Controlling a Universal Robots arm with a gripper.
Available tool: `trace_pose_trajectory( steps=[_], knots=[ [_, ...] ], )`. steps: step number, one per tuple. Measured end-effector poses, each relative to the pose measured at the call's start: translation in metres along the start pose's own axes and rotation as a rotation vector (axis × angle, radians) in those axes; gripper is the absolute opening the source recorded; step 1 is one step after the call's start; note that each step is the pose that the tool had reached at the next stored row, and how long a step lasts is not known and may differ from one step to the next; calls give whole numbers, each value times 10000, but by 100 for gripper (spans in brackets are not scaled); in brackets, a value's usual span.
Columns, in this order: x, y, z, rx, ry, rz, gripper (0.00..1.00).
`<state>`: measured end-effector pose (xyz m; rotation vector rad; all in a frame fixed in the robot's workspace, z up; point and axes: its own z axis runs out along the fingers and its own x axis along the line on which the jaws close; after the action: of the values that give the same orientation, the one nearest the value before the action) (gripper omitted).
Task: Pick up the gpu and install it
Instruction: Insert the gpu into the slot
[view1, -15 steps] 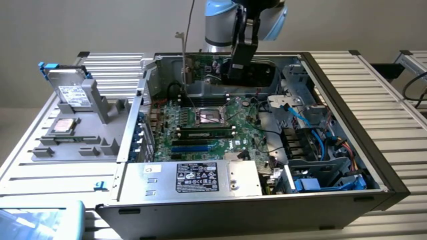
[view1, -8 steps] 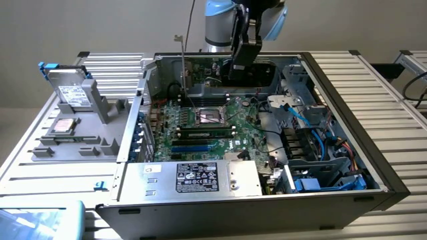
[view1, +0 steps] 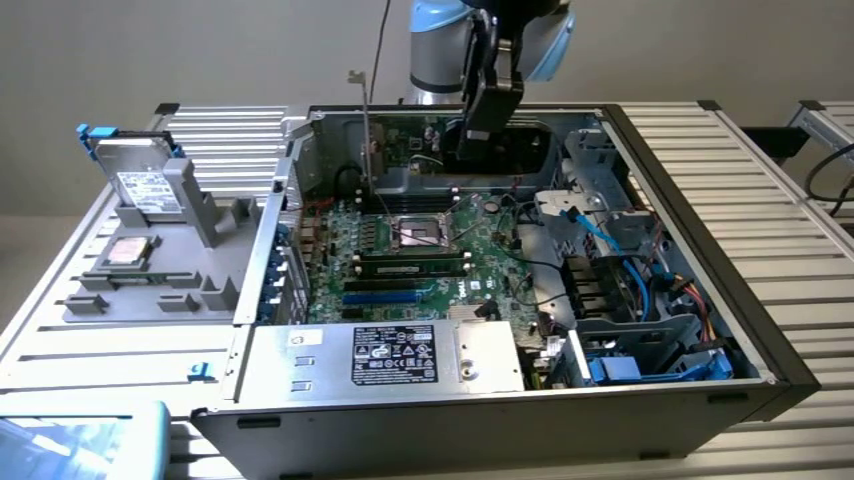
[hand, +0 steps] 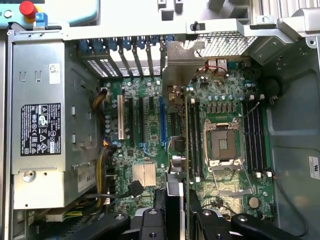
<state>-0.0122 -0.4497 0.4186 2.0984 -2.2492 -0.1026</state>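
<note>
The end effector (hand: 175, 220) is clenched on the gpu (hand: 173, 150), its fingers (hand: 151, 221) pressing either face of the card, which stands on edge. In the exterior view the end effector (view1: 477, 135) grips the green gpu (view1: 407, 150) near its middle. The card's long axis lies level and runs straight out on both sides of the fingers, ending in the silvery bracket (hand: 178, 65), which stands upright (view1: 366, 130) at one end and points toward the slotted rear wall of the case (view1: 747, 300). Directly beneath the end effector lies the motherboard (hand: 145, 135), and the card's lower edge hangs clear above it. The blue slot (hand: 163, 120) runs parallel just beside the card on one side, with the open processor socket (hand: 222, 142) on the other. Farther out past the blue slot sits the grey power supply (hand: 42, 130). Well beyond the case, a hard drive (view1: 140, 190) stands in a grey holder on the slatted bench (view1: 767, 170).
</note>
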Motion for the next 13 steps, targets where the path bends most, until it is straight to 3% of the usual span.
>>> trace_pose_trajectory(
  steps=[2, 6, 13],
  knots=[
    [-4, 10, 7, 3, 55, -11, 28],
    [-47, 40, 35, 27, 254, -66, 28],
    [-60, 104, 142, 100, 256, -125, 28]
  ],
)
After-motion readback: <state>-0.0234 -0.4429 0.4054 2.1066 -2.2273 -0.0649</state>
